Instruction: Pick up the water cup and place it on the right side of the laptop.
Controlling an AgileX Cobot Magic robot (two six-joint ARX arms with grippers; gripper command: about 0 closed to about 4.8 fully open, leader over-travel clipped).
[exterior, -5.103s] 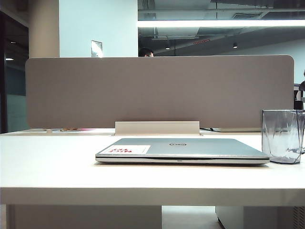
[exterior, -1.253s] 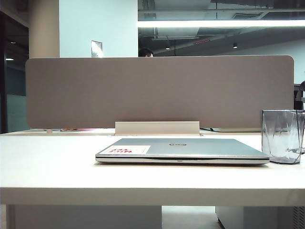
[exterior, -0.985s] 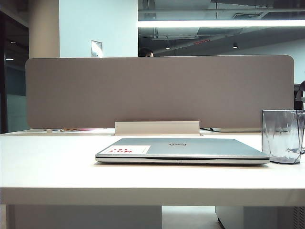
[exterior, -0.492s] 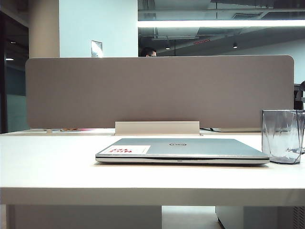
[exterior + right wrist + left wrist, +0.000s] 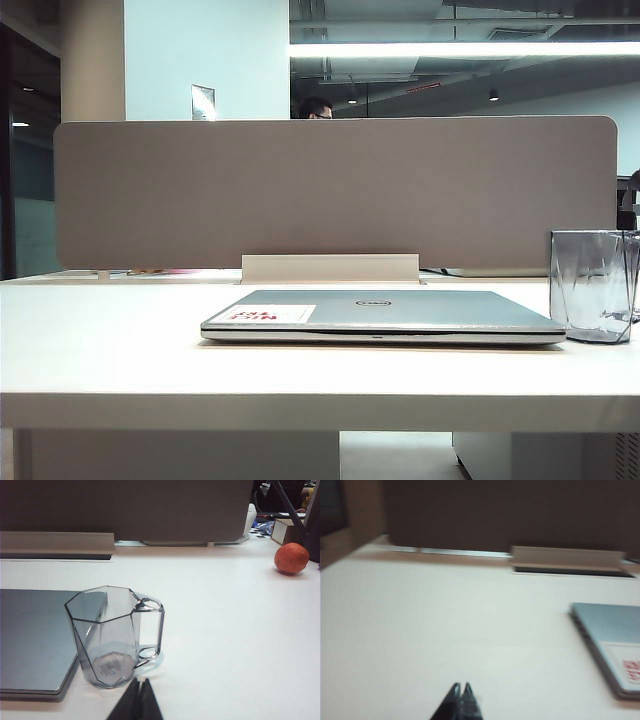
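Cup and laptop sit side by side on the white table [image 5: 120, 340] in front of you. The water cup [image 5: 592, 286] stands upright at the far right of the exterior view, just beside the laptop's right edge and partly cut off by the frame; whether the two touch you cannot tell from here. In the right wrist view the cup [image 5: 111, 634] is upright with its handle turned away from the laptop [image 5: 35, 640], its base close against the laptop's near right corner.

The laptop [image 5: 383, 315] lies closed and flat in the middle of the table, with a white sticker [image 5: 272, 313] in red print on its lid. Behind it you see a grey partition [image 5: 335, 190].

Your right gripper [image 5: 138, 686] has its fingers pressed together with nothing between them, low over the table just on the near side of the cup. Your left gripper [image 5: 461, 691] is likewise clenched on nothing, over bare table well to the left of the laptop [image 5: 615, 642]; that view is blurred.

An orange fruit [image 5: 291, 558] rests far off to the right.
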